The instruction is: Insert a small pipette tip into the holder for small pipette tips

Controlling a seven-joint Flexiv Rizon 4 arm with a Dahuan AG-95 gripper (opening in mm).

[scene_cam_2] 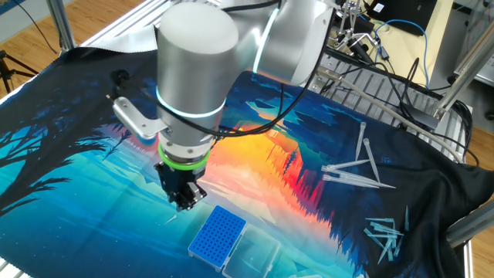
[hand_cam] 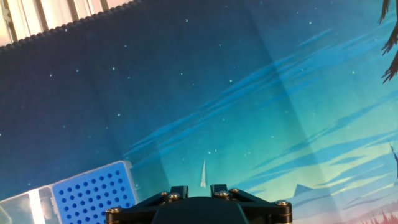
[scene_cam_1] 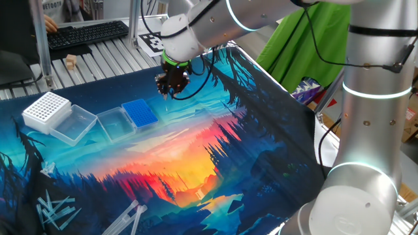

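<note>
The small pipette tip (hand_cam: 203, 173), a thin whitish cone, lies on the printed mat with its point facing away from the hand camera. It shows in the gap between my two fingers. The other fixed view has the small pipette tip (scene_cam_2: 171, 220) just below and left of my gripper (scene_cam_2: 185, 202). My gripper (scene_cam_1: 171, 91) (hand_cam: 199, 188) hangs low over the mat, jaws a little apart and wider than the tip, gripping nothing. The holder for small pipette tips (scene_cam_1: 140, 113) (scene_cam_2: 218, 235) (hand_cam: 93, 193), a blue rack of fine holes, stands close beside it with its clear lid (scene_cam_1: 112, 123) folded open.
A white perforated rack (scene_cam_1: 46, 109) with its own clear lid (scene_cam_1: 75, 124) stands left of the blue one. Longer clear tips (scene_cam_1: 55, 209) (scene_cam_2: 386, 232) lie scattered near the mat's edge, with more loose tips (scene_cam_2: 355, 170) further in. A keyboard (scene_cam_1: 88, 32) sits beyond the mat.
</note>
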